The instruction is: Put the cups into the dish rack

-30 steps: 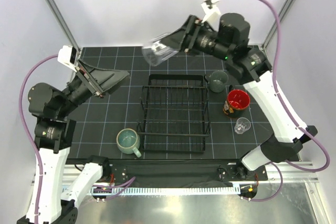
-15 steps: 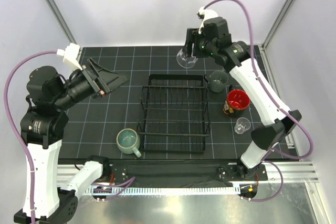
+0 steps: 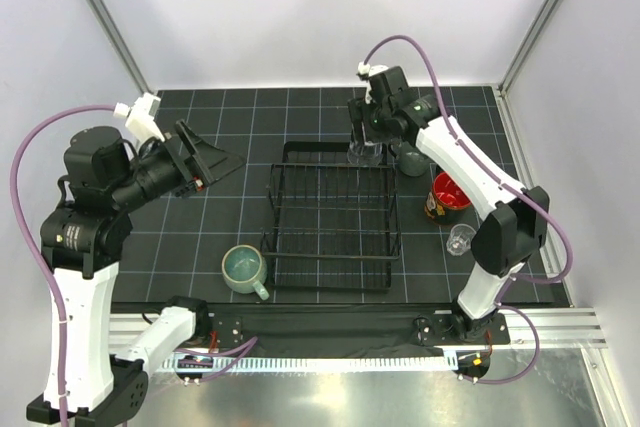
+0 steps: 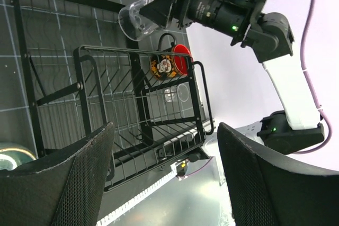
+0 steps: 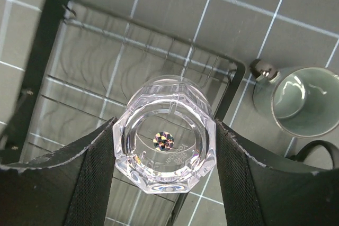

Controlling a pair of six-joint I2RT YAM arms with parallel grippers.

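Observation:
My right gripper [image 3: 364, 150] is shut on a clear glass [image 5: 168, 142], held mouth-down with its base toward the wrist camera, over the far right corner of the black wire dish rack [image 3: 277, 197]. The glass also shows in the left wrist view [image 4: 135, 19]. The dark grey-green mug [image 3: 413, 155] stands just right of the rack's far corner. The dark cup with red inside [image 3: 448, 194] and a second clear glass [image 3: 460, 239] stand right of the rack. The pale-green mug [image 3: 243, 269] sits at the rack's near left corner. My left gripper [image 3: 228, 158] is open and empty, raised left of the rack.
The rack [image 5: 45, 41] holds no cups. The black gridded mat [image 3: 200, 227] covers the table. Enclosure posts stand at the back corners, one at the left [image 3: 110, 27]. The metal front rail [image 3: 330, 357] runs along the near edge.
My right arm swung the glass from tilted and high behind the rack down to the rack's far right corner, turning it mouth-down. The left arm pulled back slightly.

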